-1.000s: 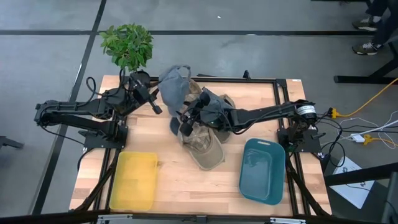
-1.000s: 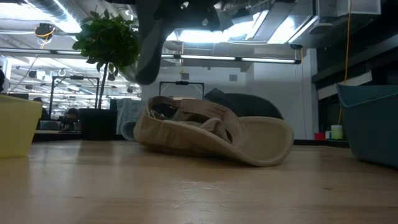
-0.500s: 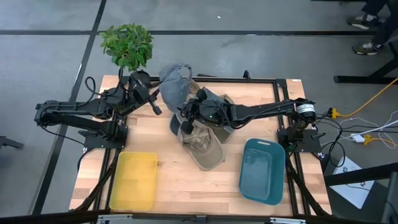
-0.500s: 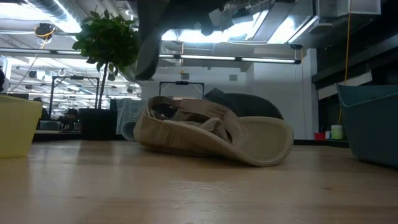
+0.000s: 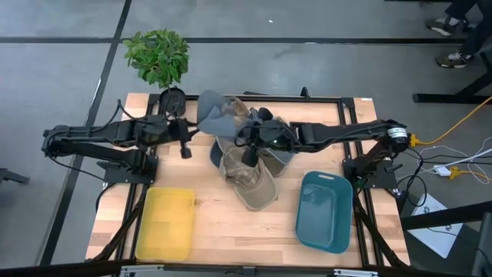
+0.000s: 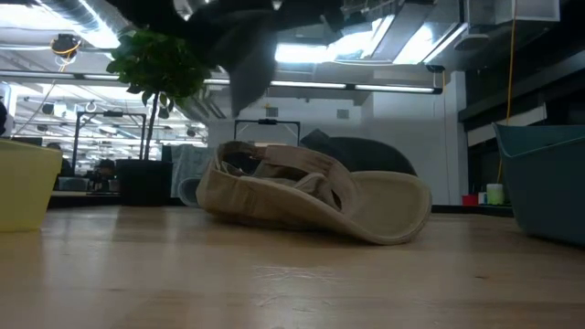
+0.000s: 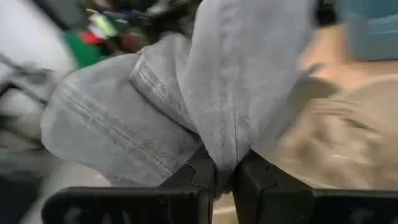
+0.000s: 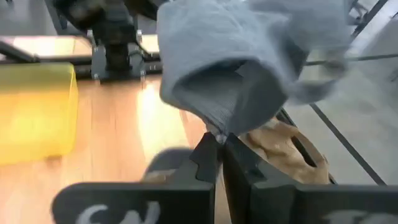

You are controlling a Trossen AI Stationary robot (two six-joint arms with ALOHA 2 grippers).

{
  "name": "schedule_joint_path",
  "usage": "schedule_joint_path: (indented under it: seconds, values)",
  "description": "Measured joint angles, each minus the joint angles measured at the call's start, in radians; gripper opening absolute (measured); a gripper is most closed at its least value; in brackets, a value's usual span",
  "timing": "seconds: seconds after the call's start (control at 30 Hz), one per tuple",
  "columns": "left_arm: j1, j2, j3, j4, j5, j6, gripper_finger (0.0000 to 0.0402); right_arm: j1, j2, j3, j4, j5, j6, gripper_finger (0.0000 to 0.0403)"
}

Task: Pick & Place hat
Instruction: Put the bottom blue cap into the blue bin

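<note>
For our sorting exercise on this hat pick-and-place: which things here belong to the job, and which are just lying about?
Part of the job:
- grey hat, pinched by both grippers, left gripper and right gripper
- tan hat on the table
- yellow bin and teal bin, probably the drop spots

Just lying about:
- potted plant
- cables on the floor

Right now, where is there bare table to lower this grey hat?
Bare wood lies between the yellow bin and teal bin, below the tan hat. The back middle is crowded: both grippers, left and right, pinch the grey hat over the pile.
</note>
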Motion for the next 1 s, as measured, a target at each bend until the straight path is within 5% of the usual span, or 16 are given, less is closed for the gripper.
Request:
schedule_joint_path:
  seconds: [0.3, 0.57, 0.73, 1.0]
  values:
    - [0.0, -0.065, 0.085, -0.102, 0.376, -0.186, 0.0025, -0.052, -0.031, 0.0, -0.103, -0.305, -0.049, 0.0011]
    - [0.001, -0.064, 0.113, -0.131, 0.83, -0.29, 0.0025, -0.094, -0.031, 0.0, -0.025, -0.81, -0.262, 0.0013]
    - [0.002, -0.061, 0.113, -0.035, 0.911, -0.36, 0.0025, -0.116, -0.022, 0.003, -0.008, -0.996, -0.281, 0.0013]
    - [-0.001, -0.054, 0.114, 0.121, 1.07, -0.431, 0.0025, -0.12, 0.011, -0.005, -0.051, -0.911, -0.256, 0.0046]
